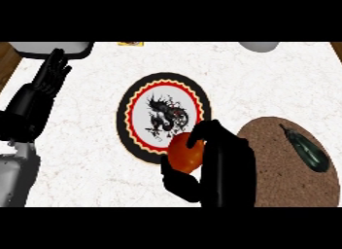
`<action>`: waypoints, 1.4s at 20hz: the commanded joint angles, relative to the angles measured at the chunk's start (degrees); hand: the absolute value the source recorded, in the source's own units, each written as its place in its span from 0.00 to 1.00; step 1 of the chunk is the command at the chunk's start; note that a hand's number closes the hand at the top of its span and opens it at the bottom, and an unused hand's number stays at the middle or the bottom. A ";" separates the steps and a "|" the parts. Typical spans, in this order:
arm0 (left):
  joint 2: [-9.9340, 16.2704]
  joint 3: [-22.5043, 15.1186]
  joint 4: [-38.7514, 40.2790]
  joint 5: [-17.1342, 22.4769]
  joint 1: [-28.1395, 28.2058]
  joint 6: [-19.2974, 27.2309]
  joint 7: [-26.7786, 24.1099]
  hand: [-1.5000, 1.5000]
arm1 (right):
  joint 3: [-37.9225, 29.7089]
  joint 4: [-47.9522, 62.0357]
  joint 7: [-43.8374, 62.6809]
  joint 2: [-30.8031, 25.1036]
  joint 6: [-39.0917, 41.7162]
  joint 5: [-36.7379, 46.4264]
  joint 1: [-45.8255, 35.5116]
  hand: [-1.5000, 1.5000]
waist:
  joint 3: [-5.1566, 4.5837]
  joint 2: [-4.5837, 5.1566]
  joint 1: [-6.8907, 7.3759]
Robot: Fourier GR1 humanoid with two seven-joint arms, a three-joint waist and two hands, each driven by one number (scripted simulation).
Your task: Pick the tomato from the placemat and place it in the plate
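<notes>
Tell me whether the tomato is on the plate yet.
Not yet. The right hand holds the tomato over the plate rim's near edge, fingers curled round it.

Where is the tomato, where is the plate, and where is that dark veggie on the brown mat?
tomato [182, 155], head view, on its orange-red front.
plate [148, 102], head view, on its white inner part.
dark vegetable [306, 151], head view, on the middle of its body.
</notes>
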 commanded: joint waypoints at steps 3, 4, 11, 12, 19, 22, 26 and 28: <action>-0.59 -0.87 -1.84 0.12 -0.16 -0.30 1.90 0.50 | -7.99 16.58 8.04 0.46 -7.86 -11.66 -16.28 1.00 | 0.05 0.11 1.55; 1.71 1.35 0.13 1.41 -2.49 -2.06 1.95 0.50 | -5.15 19.40 10.32 0.46 -8.49 -12.21 -18.08 1.00 | 0.02 0.06 1.07; -0.12 -0.09 -0.17 0.56 -2.39 -1.39 2.22 0.50 | -7.85 42.21 3.66 0.46 -20.34 -16.37 -24.34 1.00 | 0.08 0.43 1.90; -0.91 -0.64 0.95 -0.33 -3.81 -0.61 1.97 0.50 | -8.82 44.85 3.17 0.46 -19.01 -19.10 -28.08 1.00 | 0.07 0.45 1.60; -1.45 -0.69 1.99 -0.66 -3.85 -0.95 0.62 0.50 | -10.31 56.50 -0.62 0.46 -30.82 -28.64 -30.59 0.00 | 0.10 0.70 2.49; -1.72 -1.19 2.97 -1.16 -4.00 -1.42 -0.64 0.50 | -11.05 60.23 -5.41 0.46 -33.09 -36.37 -34.45 0.00 | 0.11 0.98 3.42; -2.44 -2.15 0.70 -1.00 -2.63 -1.49 0.72 0.50 | -7.84 62.02 -11.09 0.47 -42.78 -40.99 -33.15 0.00 | 0.16 0.81 4.17; -1.01 -0.67 1.95 0.14 -3.21 -2.97 0.28 0.50 | -9.45 63.68 -12.64 0.47 -46.63 -40.76 -35.98 0.00 | 0.13 0.92 3.97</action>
